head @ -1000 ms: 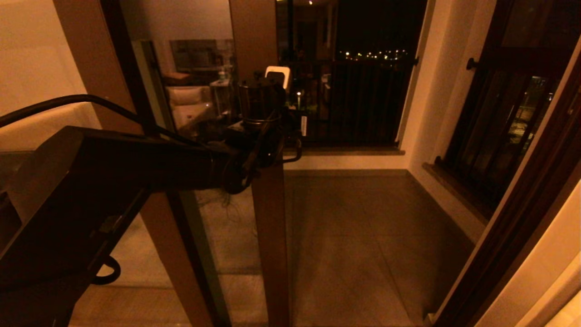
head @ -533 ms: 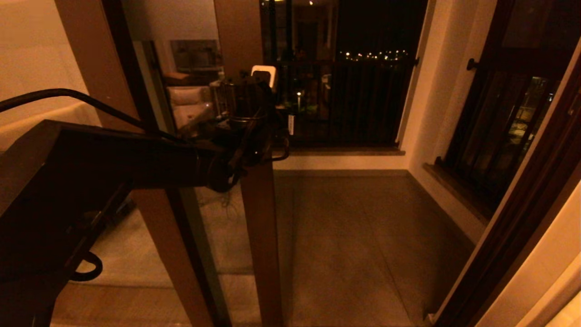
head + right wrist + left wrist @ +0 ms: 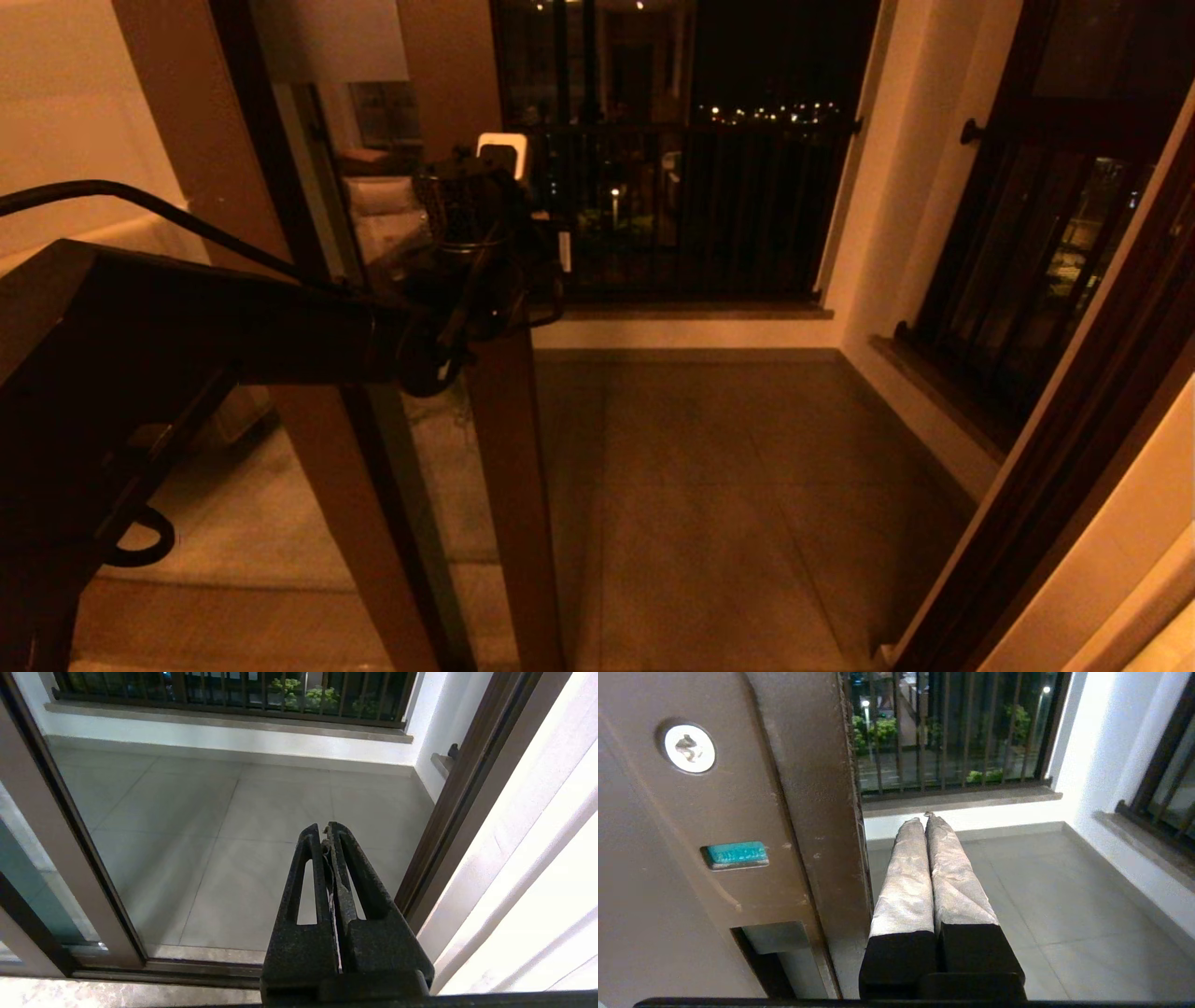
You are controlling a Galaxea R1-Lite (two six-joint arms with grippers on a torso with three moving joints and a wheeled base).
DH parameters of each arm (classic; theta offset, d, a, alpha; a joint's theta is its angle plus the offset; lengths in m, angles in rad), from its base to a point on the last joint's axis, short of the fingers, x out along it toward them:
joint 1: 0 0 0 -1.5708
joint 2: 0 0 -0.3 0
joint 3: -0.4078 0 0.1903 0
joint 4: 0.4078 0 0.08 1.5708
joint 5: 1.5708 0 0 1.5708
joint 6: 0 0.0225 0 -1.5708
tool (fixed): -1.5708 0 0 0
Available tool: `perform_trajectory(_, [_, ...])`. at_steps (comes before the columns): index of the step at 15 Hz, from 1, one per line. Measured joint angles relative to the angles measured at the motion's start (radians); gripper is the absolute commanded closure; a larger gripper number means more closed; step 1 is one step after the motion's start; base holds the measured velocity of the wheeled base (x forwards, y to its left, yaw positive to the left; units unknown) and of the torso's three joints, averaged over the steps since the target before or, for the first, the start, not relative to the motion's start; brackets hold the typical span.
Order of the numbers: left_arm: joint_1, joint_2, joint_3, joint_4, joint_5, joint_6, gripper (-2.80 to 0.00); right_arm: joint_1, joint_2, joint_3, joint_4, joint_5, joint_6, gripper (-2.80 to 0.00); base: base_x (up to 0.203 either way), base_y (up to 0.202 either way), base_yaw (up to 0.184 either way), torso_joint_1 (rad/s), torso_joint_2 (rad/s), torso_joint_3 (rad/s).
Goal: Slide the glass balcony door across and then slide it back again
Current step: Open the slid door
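Left gripper [image 3: 926, 821] (fingers together) beside glass balcony door [image 3: 803, 788] stile

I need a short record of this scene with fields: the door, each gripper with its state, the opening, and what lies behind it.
door: glass balcony door, brown frame, partly slid across
lock plate: recessed in the door's stile
left gripper: shut, holding nothing, beside the stile's edge
right gripper: shut, empty, pointing at the balcony floor
opening: wide gap to the right of the door
behind: black railing, night lights
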Motion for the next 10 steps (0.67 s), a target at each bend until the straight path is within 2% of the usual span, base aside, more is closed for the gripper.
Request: perform_trajectory(10, [0.067, -0.041, 0.065, -0.003, -0.01, -0.001, 0.0, 0.0, 0.0, 0.0, 0.0, 0.0, 0.0, 0.0, 0.0, 0.0, 0.0, 0.0, 0.0, 0.0])
